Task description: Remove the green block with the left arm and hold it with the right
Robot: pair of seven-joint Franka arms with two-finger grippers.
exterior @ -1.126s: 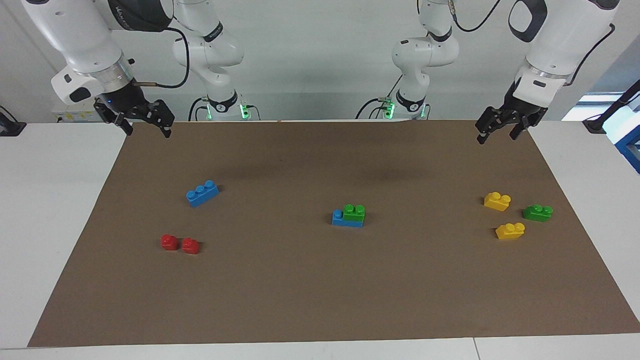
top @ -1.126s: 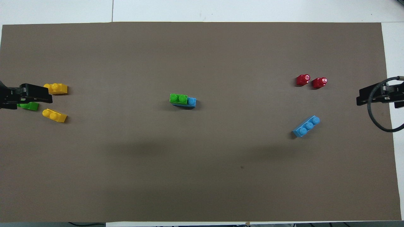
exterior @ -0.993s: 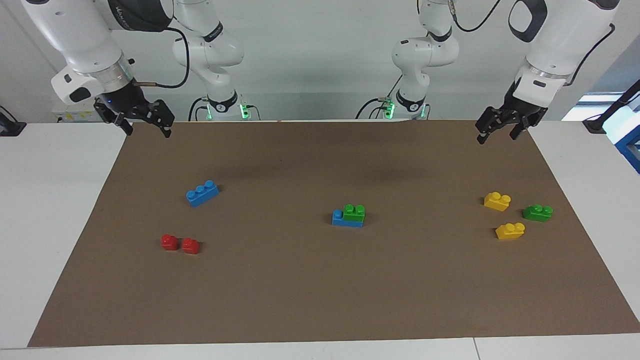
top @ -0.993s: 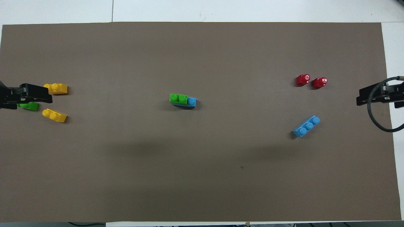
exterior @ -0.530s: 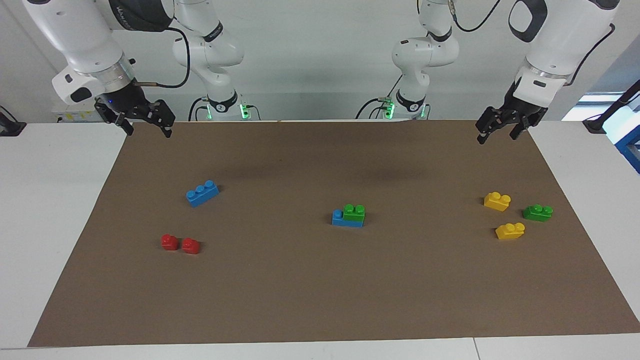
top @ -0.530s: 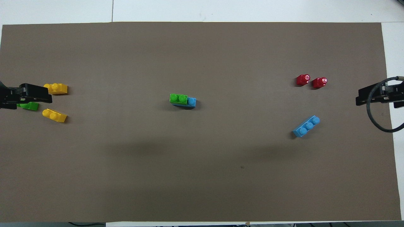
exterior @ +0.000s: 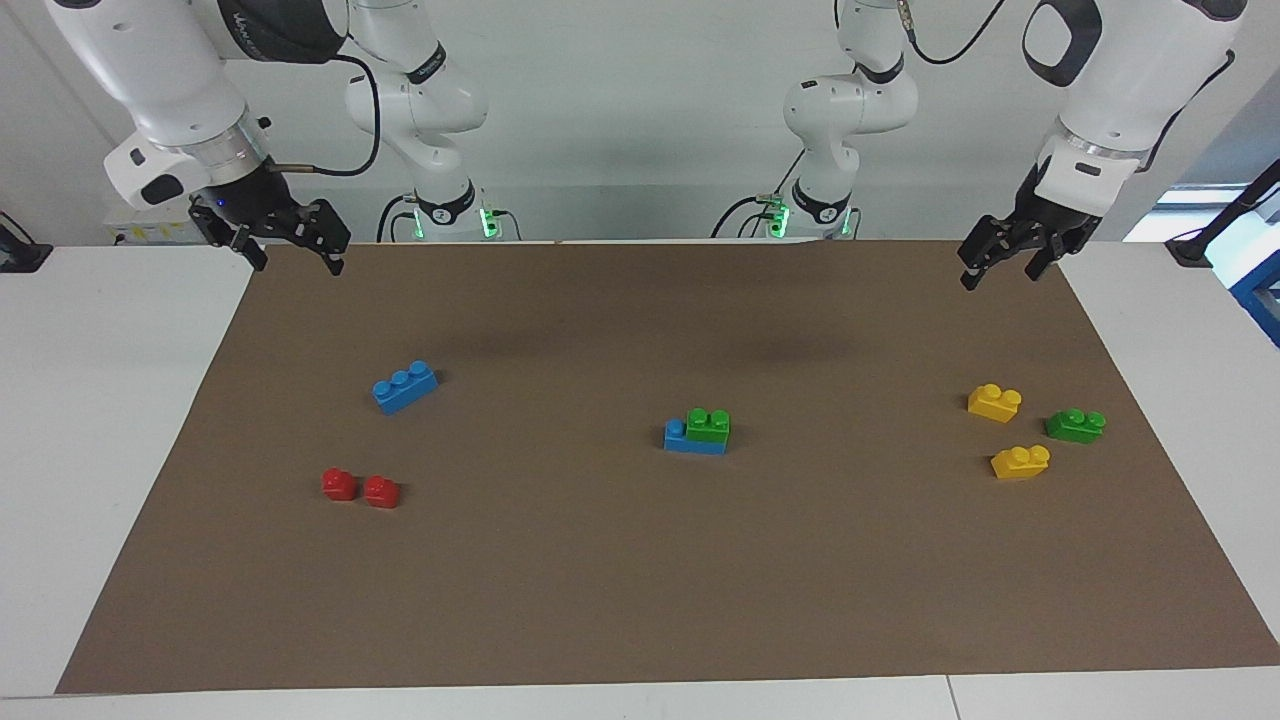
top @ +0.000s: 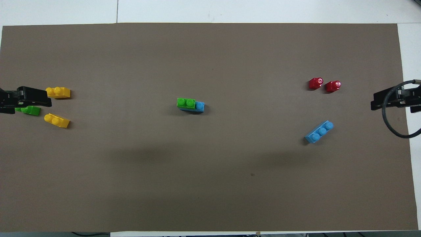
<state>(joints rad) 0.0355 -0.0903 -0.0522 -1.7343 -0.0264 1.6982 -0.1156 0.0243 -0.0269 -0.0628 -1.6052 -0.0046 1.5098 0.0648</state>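
Note:
The green block point(exterior: 708, 424) sits stuck on one end of a blue brick point(exterior: 685, 440) in the middle of the brown mat; it also shows in the overhead view point(top: 185, 103). A second green block point(exterior: 1075, 425) lies loose by two yellow bricks at the left arm's end. My left gripper point(exterior: 1000, 276) hangs open and empty, high over the mat's edge at that end, and in the overhead view point(top: 33, 98) it partly covers the loose green block point(top: 31, 111). My right gripper point(exterior: 297, 262) hangs open and empty over the mat's edge at the right arm's end.
Two yellow bricks point(exterior: 994, 402) point(exterior: 1020, 461) lie beside the loose green block. A lone blue three-stud brick point(exterior: 405, 386) and two red bricks point(exterior: 339, 484) point(exterior: 381, 491) lie toward the right arm's end. White table surrounds the mat point(exterior: 640, 580).
My left gripper has hardly moved. The right gripper and all the bricks have stayed where they were.

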